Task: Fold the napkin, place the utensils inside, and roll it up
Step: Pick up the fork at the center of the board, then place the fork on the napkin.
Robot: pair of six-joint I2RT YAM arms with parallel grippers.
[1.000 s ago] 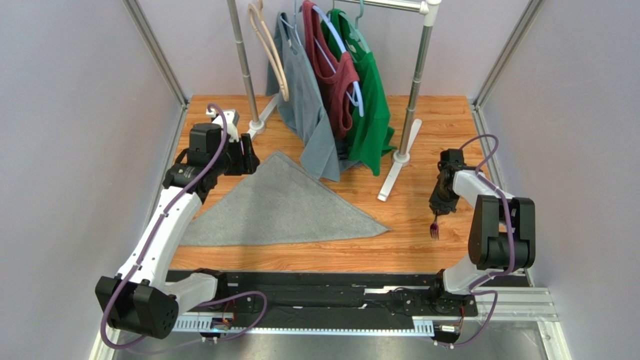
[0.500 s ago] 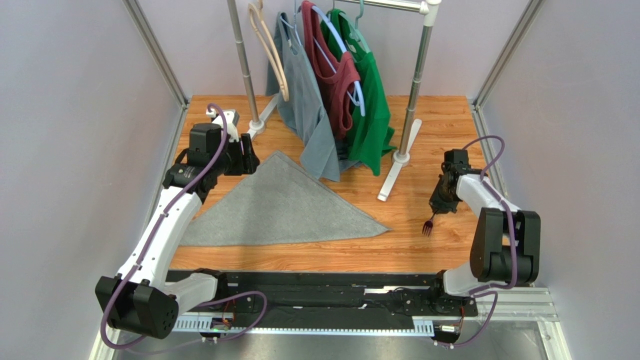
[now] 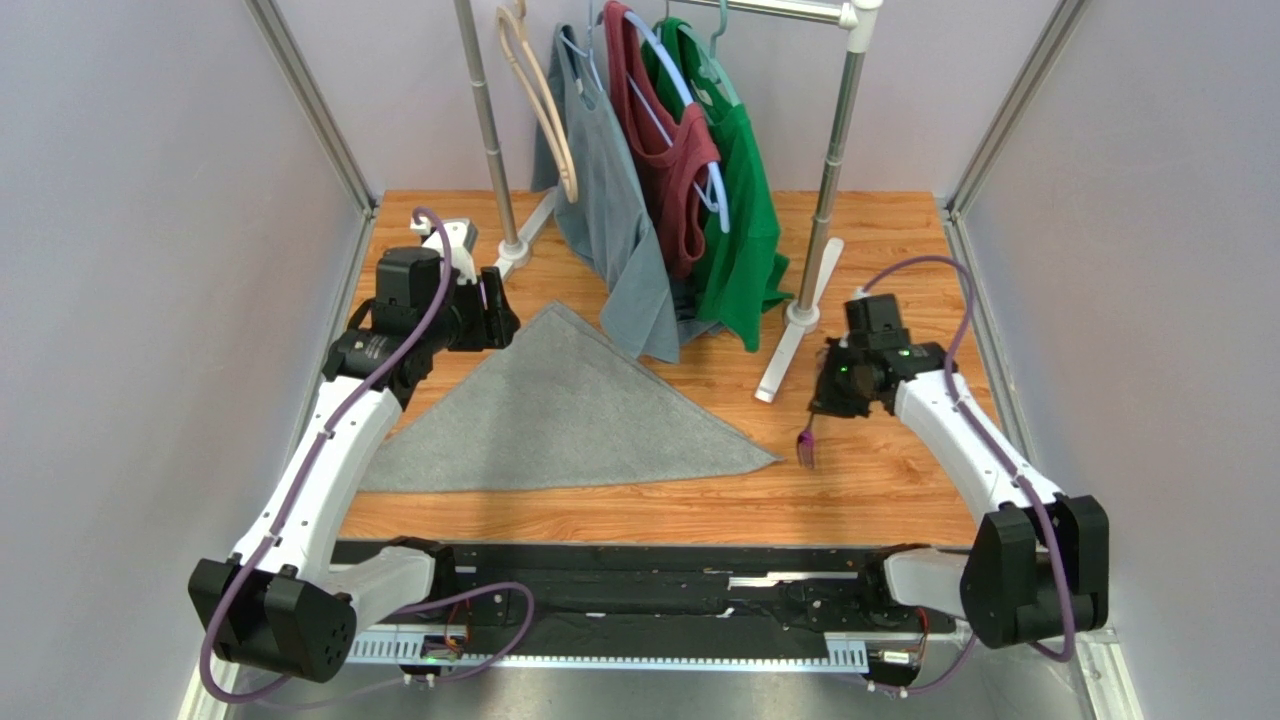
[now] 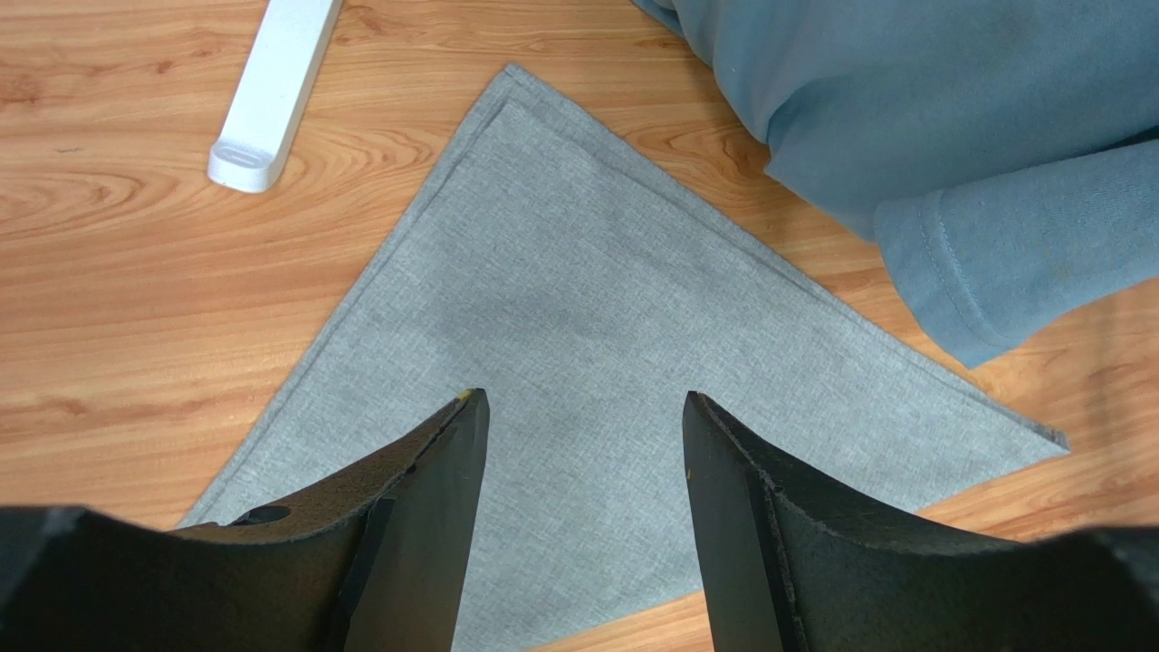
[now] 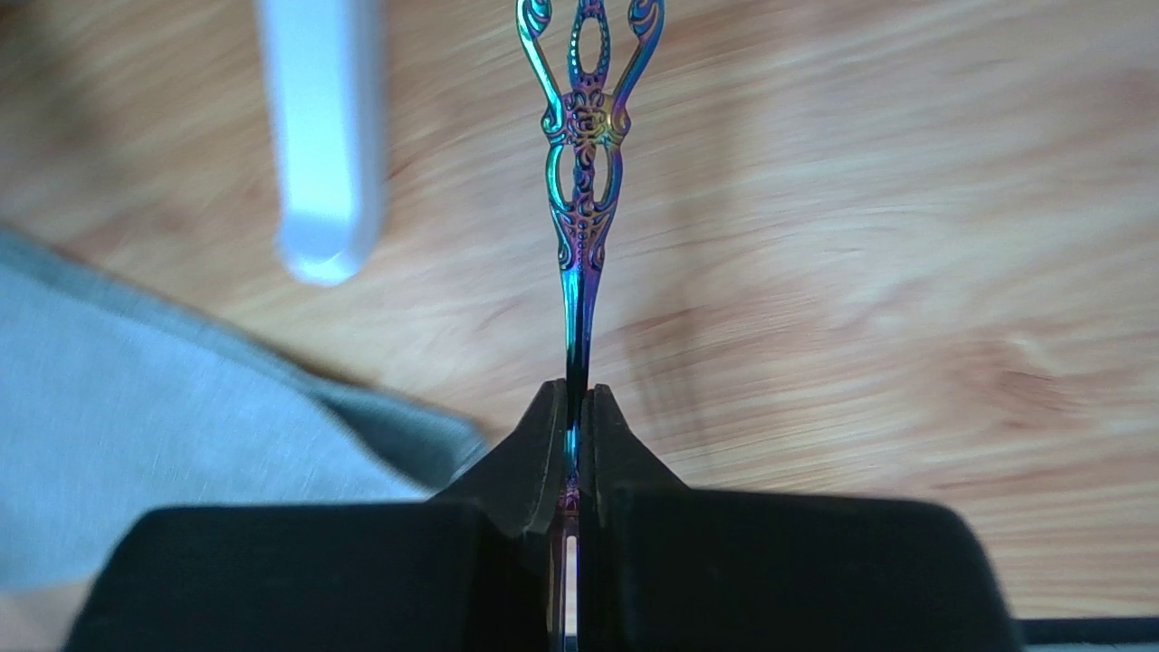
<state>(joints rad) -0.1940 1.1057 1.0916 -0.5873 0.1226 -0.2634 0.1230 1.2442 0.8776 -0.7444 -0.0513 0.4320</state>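
Note:
The grey napkin (image 3: 559, 408) lies on the wooden table folded into a triangle, its long edge toward the arms. My left gripper (image 3: 489, 321) hovers over the top corner, open and holding nothing. In the left wrist view the cloth (image 4: 599, 292) fills the gap in front of that gripper (image 4: 581, 397). My right gripper (image 3: 831, 396) is shut on the fork (image 3: 807, 438), which hangs above the wood just right of the napkin's right tip. In the right wrist view the iridescent fork (image 5: 585, 204) sticks straight out of the right gripper (image 5: 577, 394), with the napkin's corner (image 5: 163, 421) at the left.
A clothes rack at the back carries grey (image 3: 609, 195), maroon (image 3: 669, 143) and green (image 3: 736, 195) shirts. Its right white foot rests on the table between the napkin and my right gripper. A blue-grey sleeve (image 4: 952, 177) hangs just beyond the napkin's top corner.
My right arm has swung left from the table's right side toward the napkin's right tip, carrying the fork with its jaws clamped. The left arm and the napkin have not moved.

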